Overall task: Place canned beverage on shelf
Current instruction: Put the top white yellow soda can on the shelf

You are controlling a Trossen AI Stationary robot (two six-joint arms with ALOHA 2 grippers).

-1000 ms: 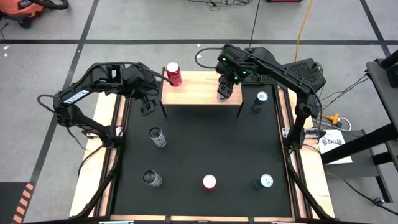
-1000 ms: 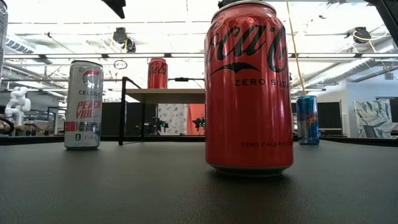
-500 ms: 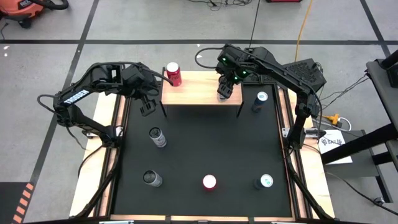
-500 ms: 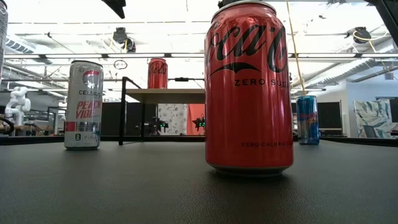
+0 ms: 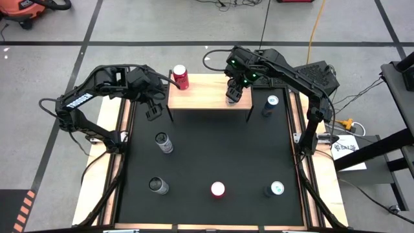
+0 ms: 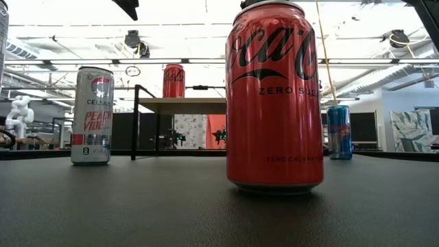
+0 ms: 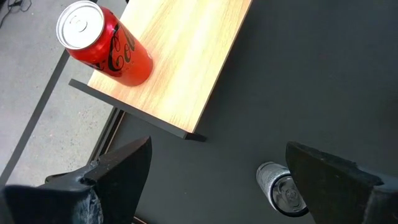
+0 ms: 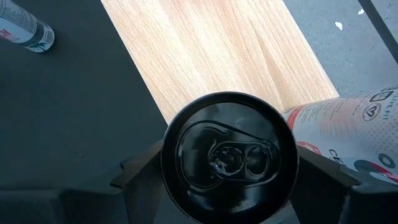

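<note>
The right gripper is above the shelf, near its right end, and its fingers are clamped on a black-topped can that it holds over the wooden top. On the shelf's far left corner a red cola can stands upright. The left gripper waits just beside the shelf's left end, its jaws spread wide and holding nothing.
</note>
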